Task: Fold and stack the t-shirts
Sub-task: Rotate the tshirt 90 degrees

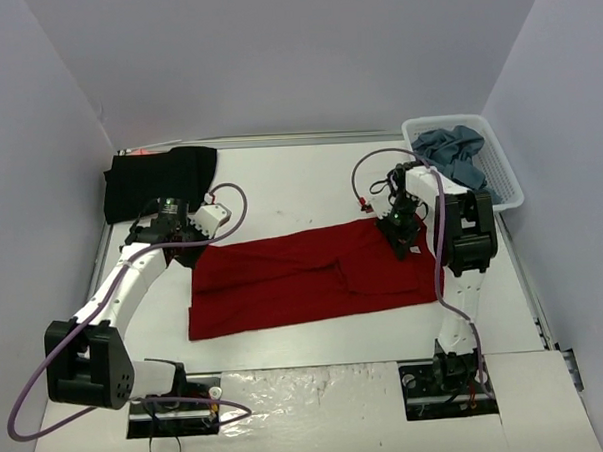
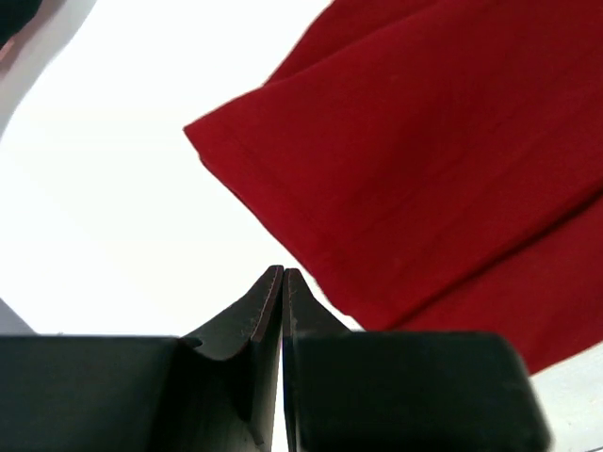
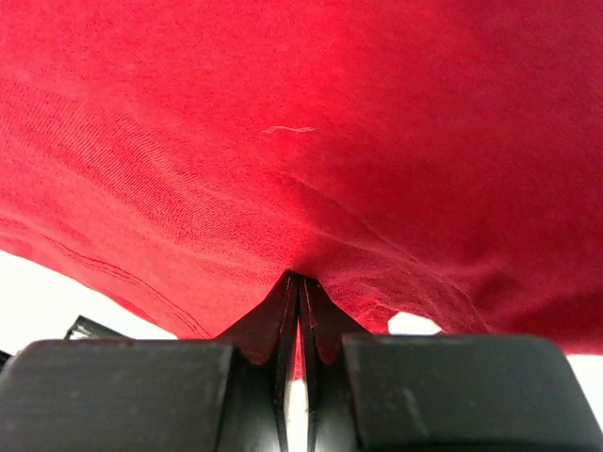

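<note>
Looking at the red shirt [image 1: 304, 276], we see it spread flat mid-way across the table [image 1: 310, 186]. Our right gripper [image 3: 300, 278] is pinching a bunched bit of its right end. Our left gripper [image 2: 283, 271] is clenched tight just beside the left sleeve, and it has no cloth. The black shirt [image 1: 159, 177] sits far left, and the blue-grey shirt [image 1: 453, 149] is in the basket [image 1: 505, 182].

No legible text, no labels, no brand names, no numbers

Bright, even light from overhead; shadows are soft. Glare streaks the bench [image 1: 318, 385] at its near edge; the left wrist view overexposes it.
</note>
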`<act>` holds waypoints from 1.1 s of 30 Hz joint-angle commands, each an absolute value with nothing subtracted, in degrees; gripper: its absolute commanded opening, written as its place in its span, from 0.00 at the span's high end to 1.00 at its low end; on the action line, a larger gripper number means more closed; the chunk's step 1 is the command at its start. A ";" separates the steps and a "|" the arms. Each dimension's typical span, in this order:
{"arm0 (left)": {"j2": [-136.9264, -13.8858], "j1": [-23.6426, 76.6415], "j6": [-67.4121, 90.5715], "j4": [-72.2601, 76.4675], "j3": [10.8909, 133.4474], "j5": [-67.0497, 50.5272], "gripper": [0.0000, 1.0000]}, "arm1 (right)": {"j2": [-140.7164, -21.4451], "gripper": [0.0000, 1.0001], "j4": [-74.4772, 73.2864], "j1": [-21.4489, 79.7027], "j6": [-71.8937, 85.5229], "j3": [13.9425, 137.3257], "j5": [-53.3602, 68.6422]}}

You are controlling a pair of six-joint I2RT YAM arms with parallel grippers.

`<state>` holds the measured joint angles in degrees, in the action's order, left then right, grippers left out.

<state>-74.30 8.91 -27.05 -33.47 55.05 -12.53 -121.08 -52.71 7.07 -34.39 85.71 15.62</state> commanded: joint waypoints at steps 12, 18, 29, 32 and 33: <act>-81.20 7.74 -24.52 -31.90 62.05 -7.99 0.98 | -154.67 1.00 -54.24 8.00 -29.98 145.66 21.35; -87.43 8.08 -24.87 -33.31 65.12 -10.54 0.98 | -155.31 1.00 -38.53 13.26 -25.93 145.03 19.87; -89.48 9.58 -23.20 -32.70 66.09 -10.55 0.98 | -153.20 1.00 -30.24 20.04 -28.82 145.90 13.01; -88.86 9.58 -22.59 -32.26 66.44 -9.41 0.98 | -150.65 1.00 -28.57 20.04 -29.44 144.94 8.80; -88.60 9.67 -22.50 -32.08 66.45 -9.23 0.98 | -148.47 1.00 -28.13 20.04 -30.14 144.15 7.92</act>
